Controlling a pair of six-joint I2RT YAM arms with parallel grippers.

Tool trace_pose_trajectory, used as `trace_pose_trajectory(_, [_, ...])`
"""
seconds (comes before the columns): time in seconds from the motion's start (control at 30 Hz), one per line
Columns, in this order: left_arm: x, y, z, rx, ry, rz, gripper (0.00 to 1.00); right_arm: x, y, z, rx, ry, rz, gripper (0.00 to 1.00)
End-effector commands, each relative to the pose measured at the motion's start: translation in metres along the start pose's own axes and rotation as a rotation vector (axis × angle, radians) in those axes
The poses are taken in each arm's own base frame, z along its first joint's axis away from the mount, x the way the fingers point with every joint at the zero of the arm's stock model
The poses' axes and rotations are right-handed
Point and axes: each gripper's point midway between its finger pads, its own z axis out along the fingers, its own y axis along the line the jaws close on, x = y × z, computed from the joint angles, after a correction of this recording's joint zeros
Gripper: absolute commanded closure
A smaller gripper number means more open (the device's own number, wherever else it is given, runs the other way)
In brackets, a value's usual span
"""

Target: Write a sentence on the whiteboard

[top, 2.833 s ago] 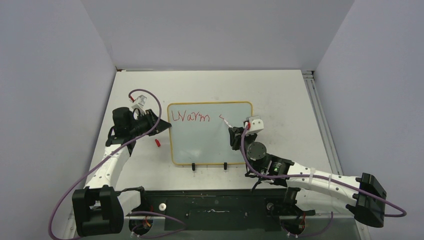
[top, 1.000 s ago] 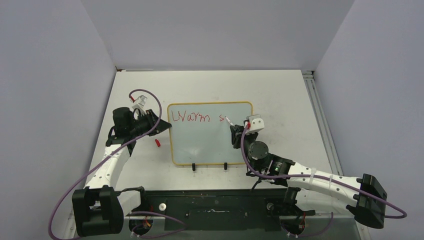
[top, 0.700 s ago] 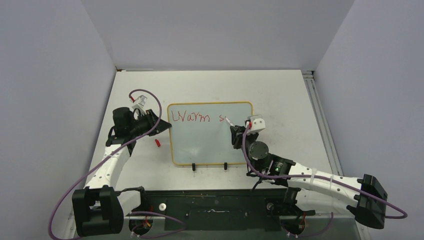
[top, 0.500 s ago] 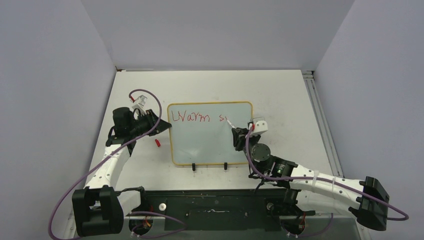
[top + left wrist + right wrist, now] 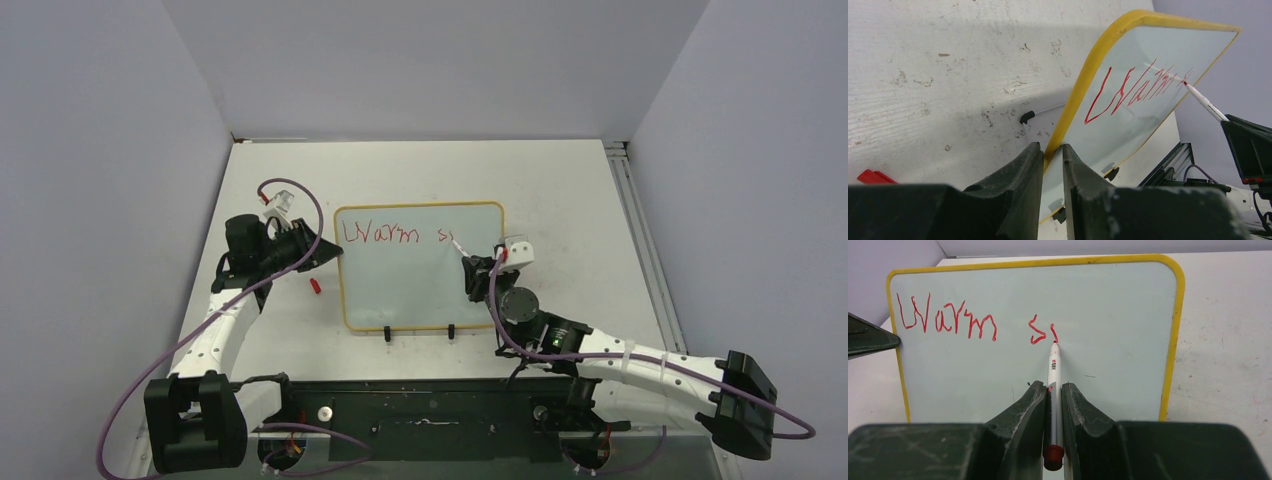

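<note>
The whiteboard [image 5: 420, 290] stands on the table, pale with a yellow frame and two black feet. The sentence [image 5: 381, 234] reads "Warm s" plus one short stroke, in red. It also shows in the right wrist view [image 5: 948, 320] and the left wrist view [image 5: 1138, 92]. My left gripper [image 5: 1052, 150] is shut on the whiteboard's left edge [image 5: 1083, 95]. My right gripper [image 5: 1054, 390] is shut on a white marker [image 5: 1053, 375] with a red end. The marker's tip touches the board at the bottom of the short stroke after the "s" [image 5: 1036, 331].
A red marker cap [image 5: 315, 285] lies on the table left of the board, also in the left wrist view [image 5: 873, 176]. Grey walls enclose the table on three sides. A metal rail [image 5: 640, 240] runs along the right edge.
The "s" has been finished and a short stroke added after it. My right gripper has shifted slightly right and toward the near edge with the marker. The left arm has not moved.
</note>
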Motion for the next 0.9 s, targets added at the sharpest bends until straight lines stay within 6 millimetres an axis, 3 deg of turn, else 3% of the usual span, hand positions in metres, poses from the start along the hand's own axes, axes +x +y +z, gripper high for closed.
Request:
trace_pose_trajectory(0.0, [-0.018, -0.019, -0.004, 0.045, -0.039, 0.071, 0.81, -0.016, 0.006, 0.005, 0.006, -0.041, 0.005, 0.95])
trace_pose_trajectory(0.5, [-0.018, -0.017, -0.003, 0.041, -0.036, 0.070, 0.81, -0.037, 0.001, 0.011, 0.034, -0.095, 0.000, 0.95])
trace_pose_trajectory(0.87, [-0.018, -0.018, -0.004, 0.044, -0.038, 0.071, 0.81, -0.033, -0.008, 0.007, 0.058, -0.087, 0.002, 0.95])
